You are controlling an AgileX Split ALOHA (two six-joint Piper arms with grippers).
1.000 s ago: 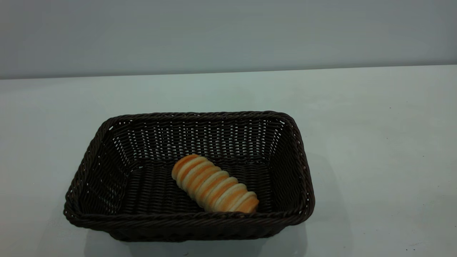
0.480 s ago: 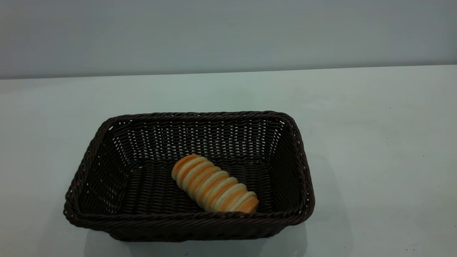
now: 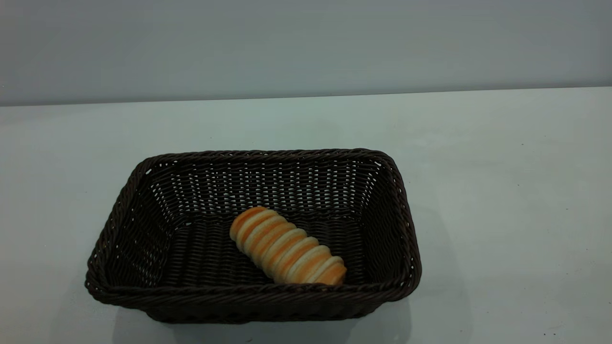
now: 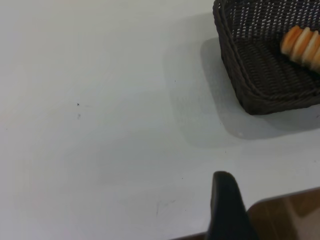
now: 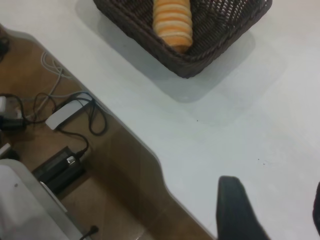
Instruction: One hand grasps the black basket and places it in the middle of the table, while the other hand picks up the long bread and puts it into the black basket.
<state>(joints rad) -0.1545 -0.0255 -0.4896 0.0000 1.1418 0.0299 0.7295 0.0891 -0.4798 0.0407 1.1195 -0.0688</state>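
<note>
The black basket [image 3: 143, 229] stands on the white table [image 3: 502, 191], near the front middle. The long bread [image 3: 288, 247] lies slantwise inside it on the basket floor, one end against the front wall. Neither gripper shows in the exterior view. In the left wrist view the basket [image 4: 260, 75] and bread [image 4: 302, 44] are far from my left gripper [image 4: 272, 202], which hangs over the table's edge with one finger [image 4: 226, 205] showing and nothing beside it. My right gripper [image 5: 272, 210] is open and empty over the table edge, away from the basket [image 5: 210, 55] and bread [image 5: 172, 22].
The table edge runs through both wrist views, with brown floor beyond it [image 5: 125, 170]. Cables, a white power strip [image 5: 65, 112] and a black adapter [image 5: 57, 167] lie on the floor. Bare tabletop surrounds the basket.
</note>
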